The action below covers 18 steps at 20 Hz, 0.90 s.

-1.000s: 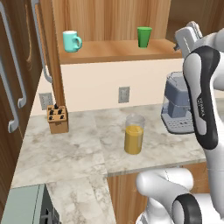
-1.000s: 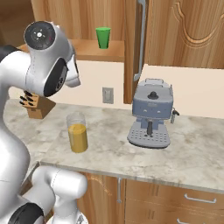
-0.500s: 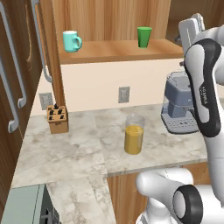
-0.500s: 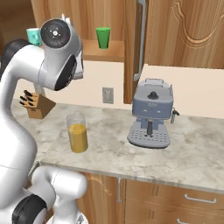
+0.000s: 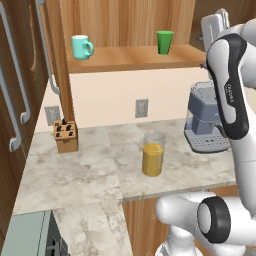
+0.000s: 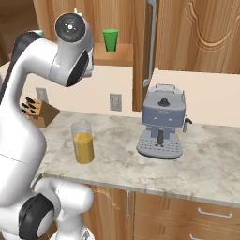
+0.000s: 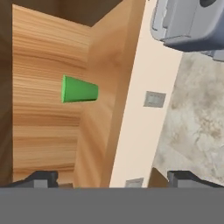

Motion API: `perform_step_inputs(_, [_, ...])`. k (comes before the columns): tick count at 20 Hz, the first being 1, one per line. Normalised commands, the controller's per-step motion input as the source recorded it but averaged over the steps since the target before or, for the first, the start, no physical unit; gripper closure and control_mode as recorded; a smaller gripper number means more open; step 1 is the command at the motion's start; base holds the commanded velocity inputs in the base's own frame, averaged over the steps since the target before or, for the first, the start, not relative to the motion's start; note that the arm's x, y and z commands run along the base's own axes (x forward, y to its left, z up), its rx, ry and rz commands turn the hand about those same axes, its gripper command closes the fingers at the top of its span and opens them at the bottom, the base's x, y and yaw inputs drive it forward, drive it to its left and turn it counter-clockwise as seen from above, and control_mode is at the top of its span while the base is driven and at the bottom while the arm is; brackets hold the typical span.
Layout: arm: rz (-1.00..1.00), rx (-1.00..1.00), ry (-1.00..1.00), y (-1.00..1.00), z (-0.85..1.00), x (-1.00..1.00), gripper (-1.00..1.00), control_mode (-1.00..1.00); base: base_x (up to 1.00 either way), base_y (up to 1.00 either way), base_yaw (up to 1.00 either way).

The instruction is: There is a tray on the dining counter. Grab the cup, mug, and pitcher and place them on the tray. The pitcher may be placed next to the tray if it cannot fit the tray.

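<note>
Dark finger tips stand wide apart, so the jaws are fully open and hold nothing. Ahead of them, well apart, the small bright green handleless cup (image 7: 78, 90) stands on the wooden shelf (image 5: 135, 57), open shelf around it. Further along the shelf sits the teal handled mug (image 5: 81, 47). Below, the tall clear glass pitcher (image 5: 153, 153) of orange liquid stands on the marble tabletop (image 5: 90, 170), near a grey coffee machine (image 6: 161, 123).

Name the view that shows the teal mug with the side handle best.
The left base view: the teal mug stands whole on the wooden shelf, handle towards the green cup. In the right base view the white arm covers nearly all of it.
</note>
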Motion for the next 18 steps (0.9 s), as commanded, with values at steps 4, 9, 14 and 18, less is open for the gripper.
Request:
perform_step_inputs(4, [0.0,0.04,-0.05,-0.02,0.0,0.36,-1.0,-1.0,0.0,0.0,0.0])
perform_step_inputs(9, [0.0,0.03,-0.01,-0.01,0.0,0.35,-1.0,-1.0,0.0,0.0,0.0])
perform_step_inputs(14, [0.0,0.01,0.0,-0.02,0.0,0.35,-1.0,-1.0,0.0,0.0,0.0])
perform_step_inputs(18, [0.0,0.0,0.0,-0.03,0.0,0.34,-1.0,-1.0,0.0,0.0,0.0])
